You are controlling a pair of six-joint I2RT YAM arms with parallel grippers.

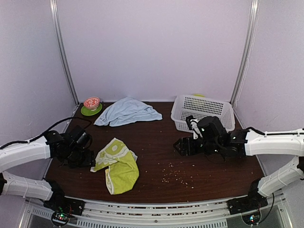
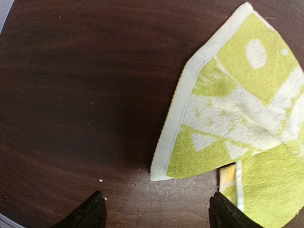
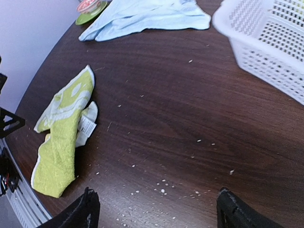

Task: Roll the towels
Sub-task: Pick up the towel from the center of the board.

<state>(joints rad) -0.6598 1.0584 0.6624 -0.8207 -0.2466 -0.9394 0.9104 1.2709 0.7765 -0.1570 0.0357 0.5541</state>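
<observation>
A lime-green towel with white figures lies crumpled on the dark wooden table, left of centre; it also shows in the left wrist view and the right wrist view. A pale-blue towel lies spread at the back. My left gripper stands open just short of a corner of the green towel, with bare wood between its fingers. Over the table right of centre, my right gripper is open and holds nothing.
A white perforated basket stands at the back right. A green saucer with a red-patterned bowl sits at the back left. Pale crumbs are scattered on the wood near the front.
</observation>
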